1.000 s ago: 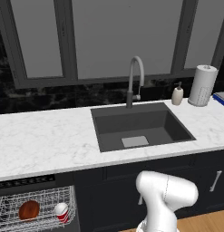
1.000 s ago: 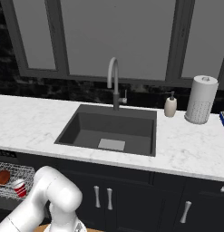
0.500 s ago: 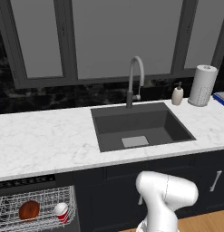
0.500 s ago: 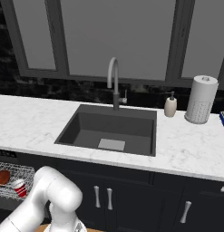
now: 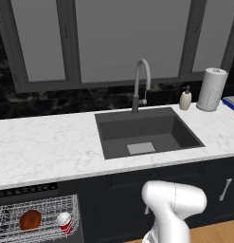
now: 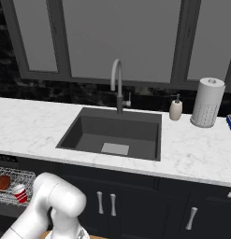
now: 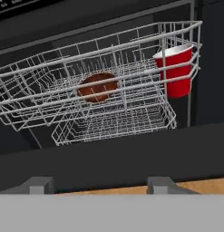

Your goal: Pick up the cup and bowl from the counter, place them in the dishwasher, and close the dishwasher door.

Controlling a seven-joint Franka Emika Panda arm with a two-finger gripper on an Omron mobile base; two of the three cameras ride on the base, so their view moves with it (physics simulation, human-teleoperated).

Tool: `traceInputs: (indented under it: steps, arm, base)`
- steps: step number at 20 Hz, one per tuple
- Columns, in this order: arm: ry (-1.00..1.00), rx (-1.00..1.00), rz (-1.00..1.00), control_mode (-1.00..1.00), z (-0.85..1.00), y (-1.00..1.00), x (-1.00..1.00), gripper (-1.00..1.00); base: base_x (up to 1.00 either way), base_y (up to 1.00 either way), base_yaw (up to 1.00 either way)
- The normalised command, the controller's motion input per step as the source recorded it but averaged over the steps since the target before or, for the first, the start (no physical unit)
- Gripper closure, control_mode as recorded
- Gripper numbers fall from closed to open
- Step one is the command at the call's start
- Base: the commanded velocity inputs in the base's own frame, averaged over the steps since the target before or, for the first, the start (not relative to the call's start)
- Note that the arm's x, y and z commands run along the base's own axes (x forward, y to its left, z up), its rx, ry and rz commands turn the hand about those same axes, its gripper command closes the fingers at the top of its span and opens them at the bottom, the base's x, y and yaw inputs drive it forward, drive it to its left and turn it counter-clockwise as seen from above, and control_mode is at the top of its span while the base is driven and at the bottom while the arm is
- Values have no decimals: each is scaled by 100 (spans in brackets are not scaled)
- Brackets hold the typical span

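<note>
The dishwasher (image 5: pixel 23 191) is open under the counter (image 5: pixel 47 147), with its white wire rack (image 7: pixel 131 122) pulled out. The reddish-brown bowl (image 7: pixel 97 87) lies in the rack's middle, and the red cup (image 7: pixel 177 70) stands upright in its right corner. From the base views, the bowl (image 5: pixel 30 219) and the cup (image 5: pixel 64 222) sit side by side in the rack at lower left. The black dishwasher door (image 7: pixel 113 158) hangs down, its edge running across just beyond my gripper (image 7: pixel 100 186). The fingertips (image 7: pixel 38 185) stand well apart, and nothing is held.
A dark sink (image 5: pixel 144 133) with a grey faucet (image 5: pixel 139 85) is cut into the counter. A white soap bottle (image 5: pixel 185 99) and a paper towel roll (image 5: pixel 211 89) stand at the back right. Dark cabinets with silver handles (image 6: pixel 105 204) lie right of the dishwasher.
</note>
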Motion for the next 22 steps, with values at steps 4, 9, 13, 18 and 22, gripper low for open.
traceInputs:
  steps: [4,9,13,18,22]
  arm:
    - [-36,0,-14,-100,-45,-49,30,-100]
    - [-30,0,-14,-100,-45,-51,41,-100]
    - [-30,4,-2,-100,-27,11,-47,-100]
    - [-27,1,0,-100,-95,39,-100,-100]
    - [-23,0,0,-100,-100,62,-100,-100]
  base:
    - [0,0,0]
    - [0,0,0]
    - [0,0,0]
    - [0,0,0]
    - [0,0,0]
